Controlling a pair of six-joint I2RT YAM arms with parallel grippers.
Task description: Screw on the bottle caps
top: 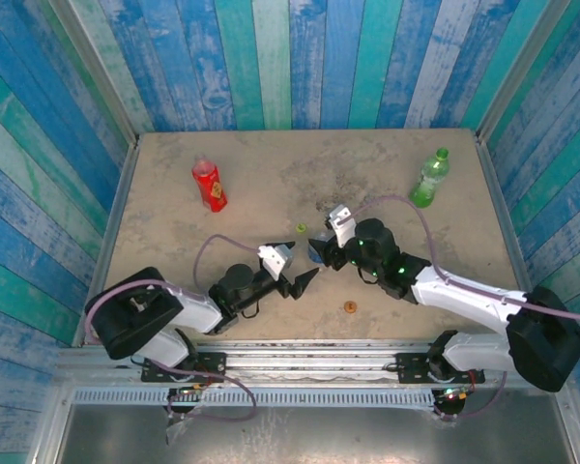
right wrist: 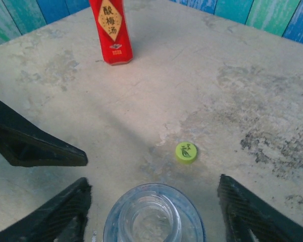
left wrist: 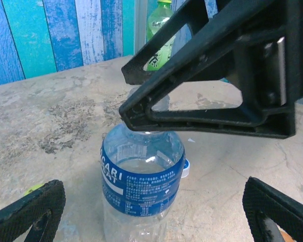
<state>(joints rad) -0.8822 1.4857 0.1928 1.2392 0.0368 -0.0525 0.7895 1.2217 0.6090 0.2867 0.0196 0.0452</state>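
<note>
Top view, clear bottle: the short clear bottle (top: pixel 313 253) stands mid-table, with no cap on it that I can make out.
Top view, grippers: the left gripper (top: pixel 304 281) sits just near-side of the clear bottle, and the right gripper (top: pixel 325 242) is right at it.
Top view, others: the light green cap (top: pixel 301 229) lies just beyond the clear bottle and the orange cap (top: pixel 350 307) on its near side. The red bottle (top: pixel 209 185) and green bottle (top: pixel 429 179) stand well apart from it.
Left wrist, jaws: the left gripper (left wrist: pixel 152 185) is spread wide, facing the bottle's blue label (left wrist: pixel 141 176) without touching it.
Left wrist, cap: the blue-and-white cap (left wrist: pixel 185 169) lies on the table just beside the clear bottle (likely its match).
Right wrist, jaws: the right gripper (right wrist: pixel 154 189) is spread, one finger on either side of the bottle's open mouth (right wrist: pixel 150 217). I see no contact.
Step in hand: probably steadying the clear bottle before capping.
How to do it well: clamp low on the label so the thin wall doesn't buckle, keep the bottle upright, and leave the neck free for the cap.
</note>
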